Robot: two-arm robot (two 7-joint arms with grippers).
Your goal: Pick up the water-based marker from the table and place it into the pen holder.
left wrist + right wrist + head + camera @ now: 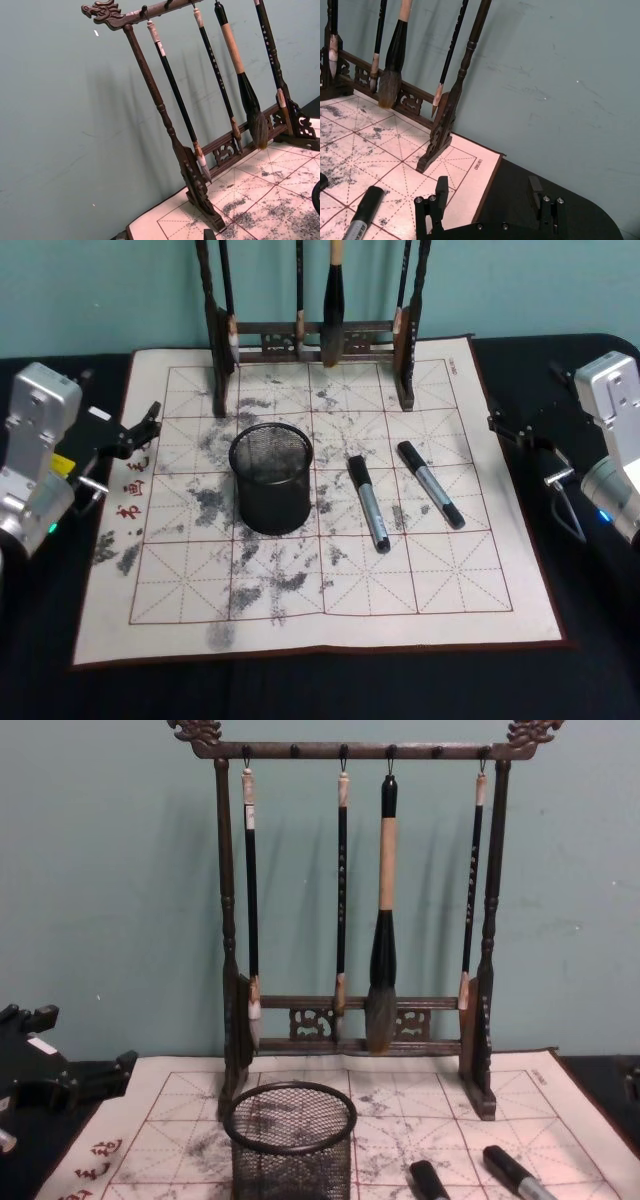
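Black wire mesh marks your pen holder [270,505], standing upright on the white practice cloth [450,610], left of the cloth's middle and in front of the wooden brush rack [310,337]. Your two candidates for the water-based marker lie flat on the cloth to the holder's right. The inner marker [368,502] is near the holder but apart from it. The outer marker [432,485] lies just beyond it, angled with its near end swinging further right. Neither touches the other, and both show black caps and grey barrels. You cannot tell from here how the two differ. Your left gripper [145,425] hangs over the cloth's left edge, level with the holder's far side. Its fingers are spread with nothing between them. Your right gripper [520,415] sits off the cloth's right edge over the dark bench [600,640]. In the right wrist view its fingers [440,192] stand wide apart and empty, with the outer marker's cap at the view's lower left. From the chest view the holder [290,1150] stands in front of the rack [225,920], where four brushes hang from the top bar.
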